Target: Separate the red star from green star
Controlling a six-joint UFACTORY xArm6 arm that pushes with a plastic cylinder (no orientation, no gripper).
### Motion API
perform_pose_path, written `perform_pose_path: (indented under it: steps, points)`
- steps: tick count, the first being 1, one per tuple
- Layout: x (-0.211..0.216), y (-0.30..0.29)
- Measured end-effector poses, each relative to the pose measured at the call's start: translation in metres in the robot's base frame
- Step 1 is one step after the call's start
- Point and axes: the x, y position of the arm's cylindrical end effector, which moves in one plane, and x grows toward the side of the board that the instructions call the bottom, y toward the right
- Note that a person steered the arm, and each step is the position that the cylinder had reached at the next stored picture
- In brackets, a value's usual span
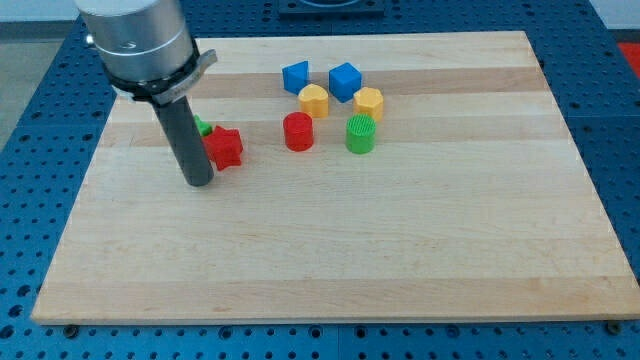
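The red star [225,147] lies on the wooden board [330,250] at the view's left. The green star [203,127] sits just up and to the left of it, touching or nearly touching it and mostly hidden behind my rod. My tip [199,183] rests on the board just left of and below the red star, close against its lower left side.
A cluster stands at the view's top centre: a blue block [295,76], a blue cube [345,79], a yellow heart, a yellow hexagonal block, a red cylinder [298,131] and a green cylinder [361,133]. The board's left edge is near my rod.
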Motion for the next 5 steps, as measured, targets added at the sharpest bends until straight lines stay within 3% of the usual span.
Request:
perform_pose_path:
  steps: [5]
  points:
    - [-0.063, 0.02]
